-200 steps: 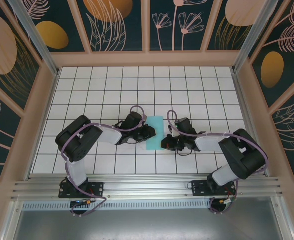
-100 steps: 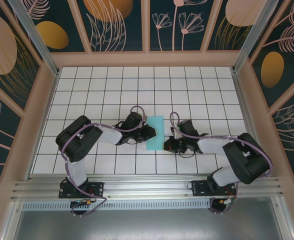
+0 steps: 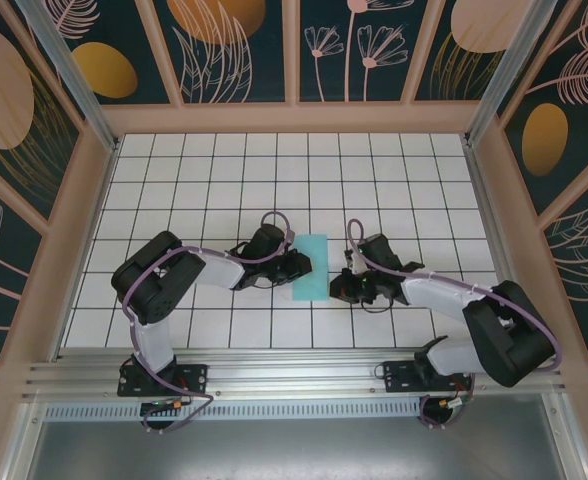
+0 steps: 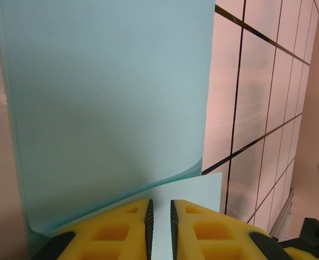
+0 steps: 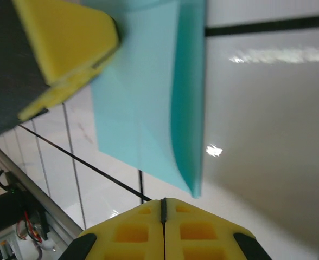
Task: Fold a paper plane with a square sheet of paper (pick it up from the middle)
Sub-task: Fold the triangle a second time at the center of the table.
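Observation:
The square sheet of paper [image 3: 311,268] lies folded in half on the tiled floor between the two arms, a light turquoise oblong. In the left wrist view its upper layer [image 4: 105,97] curls up off the flat lower layer. My left gripper [image 3: 299,265] rests at the paper's left edge, its jaws [image 4: 160,201] a narrow gap apart with the flat layer showing through the gap. My right gripper [image 3: 337,288] is shut and empty, just right of the paper's near corner. The right wrist view has the fold [image 5: 187,108] ahead of my shut right gripper [image 5: 163,200] and a left finger [image 5: 67,38] beyond.
White tiles [image 3: 224,180] stretch all around the paper. Wooden walls [image 3: 294,118] frame the floor on three sides, and an aluminium rail [image 3: 294,372] carrying both arm bases runs along the near edge.
My right gripper has drawn back a little to the right of the paper, and that arm's elbow has swung out to the right. The left arm and the paper have stayed put.

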`<move>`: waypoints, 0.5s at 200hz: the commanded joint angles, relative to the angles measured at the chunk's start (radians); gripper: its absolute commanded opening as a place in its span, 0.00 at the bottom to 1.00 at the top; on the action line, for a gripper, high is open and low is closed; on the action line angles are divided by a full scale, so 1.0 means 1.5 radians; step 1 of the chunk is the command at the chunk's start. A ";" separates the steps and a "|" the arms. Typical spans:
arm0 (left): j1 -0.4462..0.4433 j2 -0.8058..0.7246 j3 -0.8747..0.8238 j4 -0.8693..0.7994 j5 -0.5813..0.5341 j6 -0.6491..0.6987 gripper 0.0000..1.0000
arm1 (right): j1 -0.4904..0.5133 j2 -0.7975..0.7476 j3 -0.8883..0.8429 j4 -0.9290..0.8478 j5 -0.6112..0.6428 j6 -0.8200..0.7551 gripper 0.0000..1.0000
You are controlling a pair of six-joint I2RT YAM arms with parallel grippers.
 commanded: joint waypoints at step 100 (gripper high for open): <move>0.007 0.009 0.020 -0.075 -0.030 0.047 0.26 | 0.008 0.170 0.011 0.029 0.017 -0.001 0.06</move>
